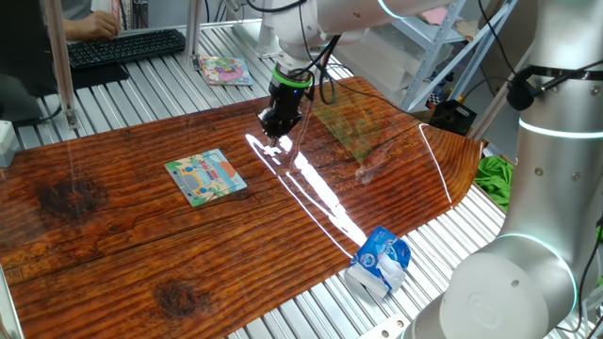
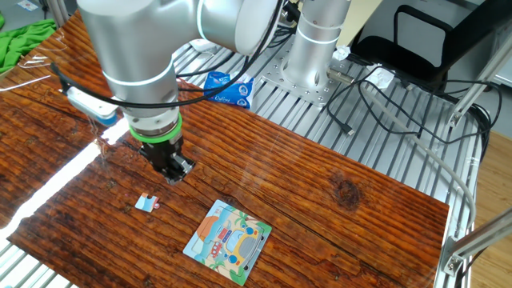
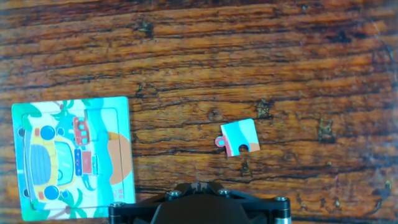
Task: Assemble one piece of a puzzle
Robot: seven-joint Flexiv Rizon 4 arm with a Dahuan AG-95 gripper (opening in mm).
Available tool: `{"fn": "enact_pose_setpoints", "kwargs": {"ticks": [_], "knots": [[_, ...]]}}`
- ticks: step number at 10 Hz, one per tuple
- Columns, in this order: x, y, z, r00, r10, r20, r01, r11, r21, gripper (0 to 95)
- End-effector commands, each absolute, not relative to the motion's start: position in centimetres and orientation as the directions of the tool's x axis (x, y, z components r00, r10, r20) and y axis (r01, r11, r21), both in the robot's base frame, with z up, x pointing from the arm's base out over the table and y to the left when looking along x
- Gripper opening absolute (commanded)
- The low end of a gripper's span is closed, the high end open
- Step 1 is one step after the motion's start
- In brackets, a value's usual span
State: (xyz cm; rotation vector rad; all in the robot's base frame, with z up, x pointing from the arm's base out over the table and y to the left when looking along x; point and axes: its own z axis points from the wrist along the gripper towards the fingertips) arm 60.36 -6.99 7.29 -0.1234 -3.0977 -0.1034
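A small jigsaw piece [image 3: 239,137] lies flat and alone on a dark, strongly grained wooden table [image 3: 261,56], its print of pale blue above white and orange facing up. In the hand view the roughly square piece sits slightly turned against the run of the grain, with a small pink knob jutting from its left edge toward the puzzle [image 3: 74,158] and a rounded notch cut into its lower edge; it has no clear long axis. The puzzle, a flat square board with a green border and a cartoon of a yellow and blue car, rests on the same tabletop well apart from the piece, with bare wood between them. In the other fixed view the piece [image 2: 145,203] shows as a pale speck near the puzzle [image 2: 228,242], and just beside it the gripper [image 2: 171,173] points straight down over the wood with its black fingers clenched together and nothing between them. From the first fixed view the gripper [image 1: 276,127] hangs low above a bright streak of glare on the glossy surface, while the puzzle [image 1: 205,177] lies off toward the left. The fingertips do not touch the wood. A crumpled blue and white packet [image 1: 380,261] sits on the ribbed metal bench at the table's edge, and a colourful booklet [image 1: 224,69] lies on the bench beyond the far side.
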Motion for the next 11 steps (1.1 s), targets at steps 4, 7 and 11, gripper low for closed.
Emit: {"fn": "enact_pose_setpoints", "kwargs": {"ticks": [4,7,11], "knots": [[60.25,-7.06,7.36,-0.972,0.223,0.069,0.228,0.971,0.068,0.0],[60.25,-7.06,7.36,-0.962,0.261,0.083,0.268,0.959,0.089,0.0],[60.25,-7.06,7.36,-0.957,0.280,0.076,0.286,0.954,0.094,0.0]]}}
